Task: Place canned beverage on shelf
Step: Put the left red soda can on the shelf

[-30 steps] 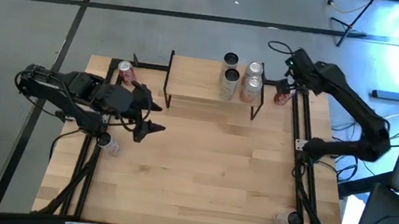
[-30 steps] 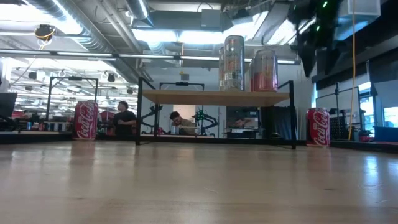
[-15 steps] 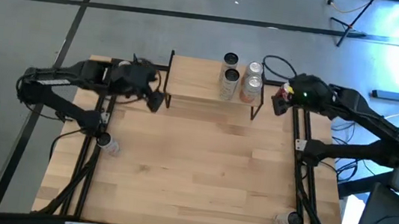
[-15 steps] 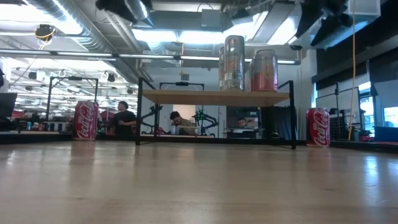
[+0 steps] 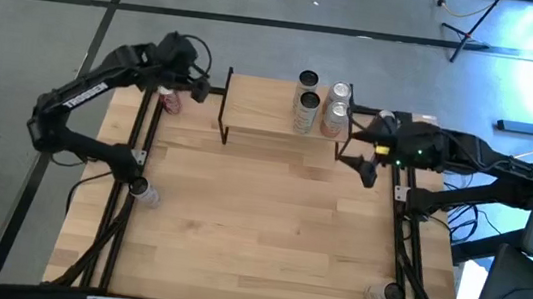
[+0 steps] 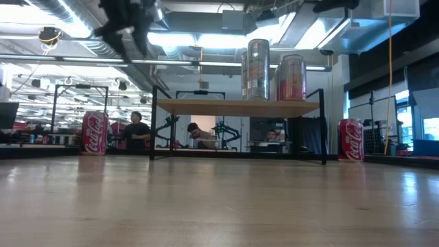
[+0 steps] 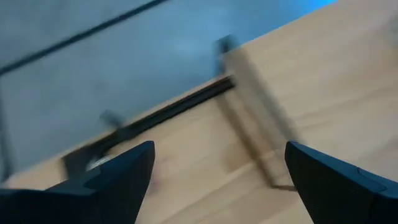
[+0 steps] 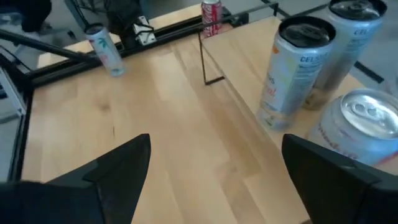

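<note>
From my seat the nearest things are the bare front of the table [image 5: 266, 240], with a pale can [image 5: 144, 192] standing by the left rail and another small can [image 5: 378, 295] near the right front corner. Further back stands the shelf [image 5: 261, 109], holding 4 cans [image 5: 317, 103] bunched at its right end: 2 tall silver ones and 2 pinkish ones. I can see 2 red cola cans still on the tabletop, one [image 6: 95, 132] off the shelf's left end and one [image 6: 351, 140] off its right end. My worry starts with the right gripper [image 5: 364, 159], which hangs just beside the shelf's right legs with those 4 cans close under its wrist camera; if I swing it carelessly toward the red can I judge an arm link could clip the shelf leg or topple the shelved cans, since they stand tight together near the edge. On the left, the wrist picture is smeared, so lining up on the left red can [image 5: 170, 101] looks uncertain, and a low approach could knock it over and send it rolling under the shelf. As for the tools: the right gripper's fingers [image 8: 118, 165] stand wide apart, holding and touching nothing. Farthest back, the left gripper [image 5: 198, 83] hovers above the left red can, fingers [image 7: 121, 171] equally spread and empty.
</note>
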Action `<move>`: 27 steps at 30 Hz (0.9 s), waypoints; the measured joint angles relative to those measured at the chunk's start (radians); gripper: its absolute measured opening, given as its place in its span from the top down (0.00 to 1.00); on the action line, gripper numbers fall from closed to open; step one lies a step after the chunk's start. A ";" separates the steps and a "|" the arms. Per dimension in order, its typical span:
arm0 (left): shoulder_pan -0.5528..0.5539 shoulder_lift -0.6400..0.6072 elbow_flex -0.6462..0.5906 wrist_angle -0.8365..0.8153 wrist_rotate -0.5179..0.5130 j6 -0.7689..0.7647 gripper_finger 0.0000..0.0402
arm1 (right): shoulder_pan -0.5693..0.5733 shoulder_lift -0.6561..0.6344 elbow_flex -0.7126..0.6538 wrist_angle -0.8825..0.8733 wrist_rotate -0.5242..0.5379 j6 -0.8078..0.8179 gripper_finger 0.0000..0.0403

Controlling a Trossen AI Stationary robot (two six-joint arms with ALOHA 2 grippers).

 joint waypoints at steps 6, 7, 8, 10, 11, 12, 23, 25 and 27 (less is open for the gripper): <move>0.109 0.103 0.000 -0.139 -0.068 -0.057 0.11 | -0.002 0.000 0.000 0.001 0.008 -0.107 0.13; 0.120 0.125 0.000 -0.153 -0.077 -0.065 0.11 | -0.001 0.000 0.000 0.003 0.010 -0.123 0.13; 0.132 0.146 0.000 -0.164 -0.088 -0.070 0.11 | -0.001 0.000 0.000 0.003 0.010 -0.138 0.13; 0.153 0.188 0.000 -0.186 -0.117 -0.084 0.11 | -0.001 0.000 0.000 0.003 0.009 -0.156 0.13; 0.161 0.210 0.000 -0.195 -0.142 -0.092 0.11 | -0.001 0.000 0.000 0.003 0.009 -0.159 0.13; 0.168 0.234 0.000 -0.197 -0.163 -0.093 0.11 | -0.001 0.000 0.000 0.003 0.009 -0.159 0.13; 0.253 0.434 0.000 -0.234 -0.216 -0.086 0.11 | -0.002 -0.002 0.000 0.001 0.037 -0.141 0.13; 0.270 0.451 0.000 -0.263 -0.252 -0.088 0.11 | -0.002 -0.002 0.000 0.001 0.037 -0.122 0.13; 0.283 0.456 0.000 -0.248 -0.252 -0.089 0.11 | -0.002 -0.002 0.000 0.000 0.037 -0.099 0.13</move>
